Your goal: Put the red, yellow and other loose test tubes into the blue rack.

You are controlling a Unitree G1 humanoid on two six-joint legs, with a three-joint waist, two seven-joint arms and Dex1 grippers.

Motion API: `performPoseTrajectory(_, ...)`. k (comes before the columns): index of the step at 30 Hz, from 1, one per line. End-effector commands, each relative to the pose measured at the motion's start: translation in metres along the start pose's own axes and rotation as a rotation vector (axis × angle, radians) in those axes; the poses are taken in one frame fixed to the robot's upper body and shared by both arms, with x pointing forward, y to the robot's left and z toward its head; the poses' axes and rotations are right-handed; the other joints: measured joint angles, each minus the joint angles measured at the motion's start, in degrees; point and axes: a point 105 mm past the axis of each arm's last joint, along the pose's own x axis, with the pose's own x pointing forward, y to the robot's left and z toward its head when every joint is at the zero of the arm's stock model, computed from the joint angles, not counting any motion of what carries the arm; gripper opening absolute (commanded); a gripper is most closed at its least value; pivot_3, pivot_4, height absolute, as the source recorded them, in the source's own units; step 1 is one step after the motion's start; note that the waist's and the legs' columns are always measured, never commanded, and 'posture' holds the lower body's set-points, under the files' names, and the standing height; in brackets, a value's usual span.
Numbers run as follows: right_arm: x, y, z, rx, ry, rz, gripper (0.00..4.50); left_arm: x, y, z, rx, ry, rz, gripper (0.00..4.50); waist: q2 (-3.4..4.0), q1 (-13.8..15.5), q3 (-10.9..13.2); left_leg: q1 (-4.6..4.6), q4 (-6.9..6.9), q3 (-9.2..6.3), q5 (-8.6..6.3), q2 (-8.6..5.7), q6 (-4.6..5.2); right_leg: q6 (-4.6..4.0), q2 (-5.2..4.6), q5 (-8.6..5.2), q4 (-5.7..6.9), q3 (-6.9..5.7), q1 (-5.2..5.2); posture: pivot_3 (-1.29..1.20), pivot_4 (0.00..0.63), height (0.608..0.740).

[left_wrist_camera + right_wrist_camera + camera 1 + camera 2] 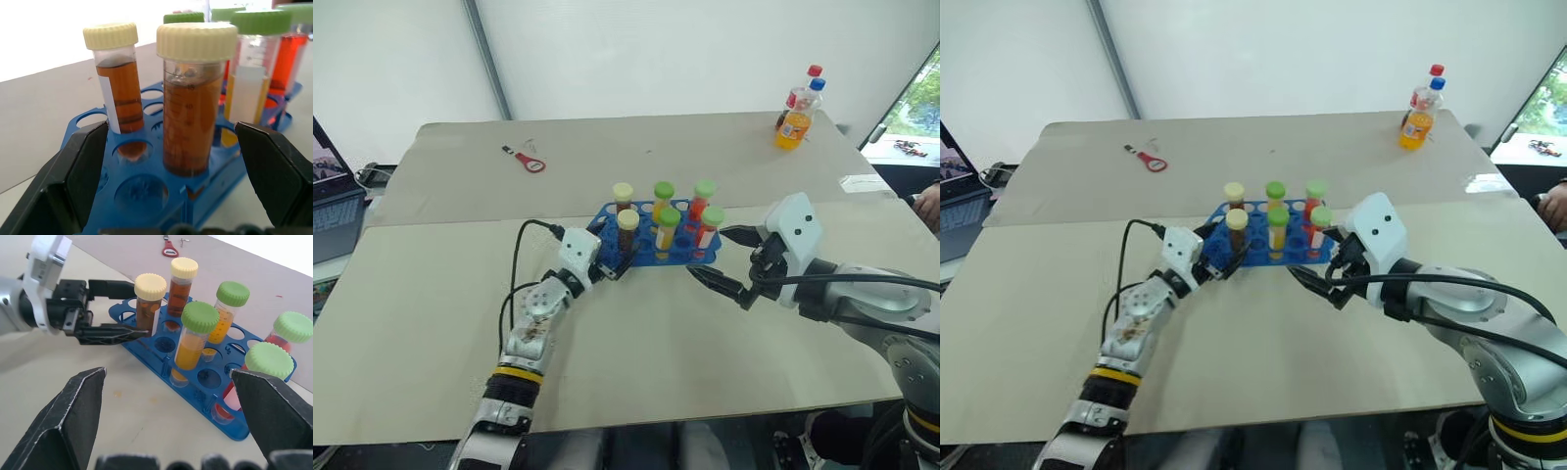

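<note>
The blue rack [677, 257] lies mid-table with several test tubes standing upright in its holes. They carry cream caps over amber liquid and green caps over yellow or red liquid. My left gripper [610, 253] is open at the rack's near left corner. Its fingers [73, 181] stand apart on either side of the amber tube with the cream cap [188, 122], which sits in a hole. My right gripper [707, 253] is open and empty just off the rack's right end, with its fingers [73, 421] spread wide.
Two drink bottles [798, 113] stand at the table's far right. A red-handled tool [530, 163] lies at the far left. A laptop [333, 196] sits off the left edge. A person's hand [928, 201] shows at the right edge.
</note>
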Motion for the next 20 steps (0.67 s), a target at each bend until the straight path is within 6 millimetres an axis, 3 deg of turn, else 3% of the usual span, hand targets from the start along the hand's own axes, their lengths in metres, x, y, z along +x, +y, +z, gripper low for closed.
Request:
performPoseTrajectory(1, -0.013, -0.014, 0.014, -0.090, -0.044, -0.023, 4.50, -0.025, 0.013, 0.030, 0.036, 0.044, -0.086, 4.46, 0.02, -0.1, 0.0, 0.01, -0.03, 0.00, 0.00, 0.01, 0.00, 0.00, 0.01, 0.00, 0.03, 0.00, -0.02, 0.00, 0.150, 0.740)
performPoseTrajectory(4, -0.022, -0.023, 0.014, -0.123, -0.031, 0.002, 4.50, -0.052, 0.009, 0.037, -0.009, 0.187, -0.260, 4.46, 0.04, -0.1, 0.0, 0.08, -0.03, 0.00, -0.22, 0.01, 0.37, 0.00, 0.02, 0.00, 0.01, 0.00, 0.03, 0.00, 0.150, 0.740)
performPoseTrajectory(7, -0.031, -0.032, 0.019, -0.171, -0.035, 0.055, 4.50, -0.080, 0.014, 0.043, 0.098, 0.344, -0.391, 4.46, 0.12, -0.3, 0.1, 0.11, -0.06, 0.00, -0.24, 0.01, 0.40, 0.01, 0.03, -0.01, -0.01, -0.02, 0.04, 0.00, 0.150, 0.740)
performPoseTrajectory(12, -0.045, -0.042, 0.021, -0.180, 0.013, 0.154, 4.50, -0.096, 0.049, 0.051, 0.161, 0.406, -0.303, 4.46, 0.17, -0.1, 0.1, 0.16, -0.10, 0.01, -0.26, 0.05, 0.38, 0.01, 0.03, -0.01, -0.09, -0.03, 0.12, 0.00, 0.150, 0.740)
performPoseTrajectory(20, -0.047, -0.051, 0.021, -0.222, 0.056, 0.200, 4.50, -0.108, 0.056, 0.048, 0.172, 0.428, -0.270, 4.46, 0.18, -0.3, 0.1, 0.15, -0.11, 0.03, -0.46, 0.16, 0.27, 0.00, 0.06, -0.01, -0.10, -0.06, 0.06, 0.00, 0.150, 0.740)
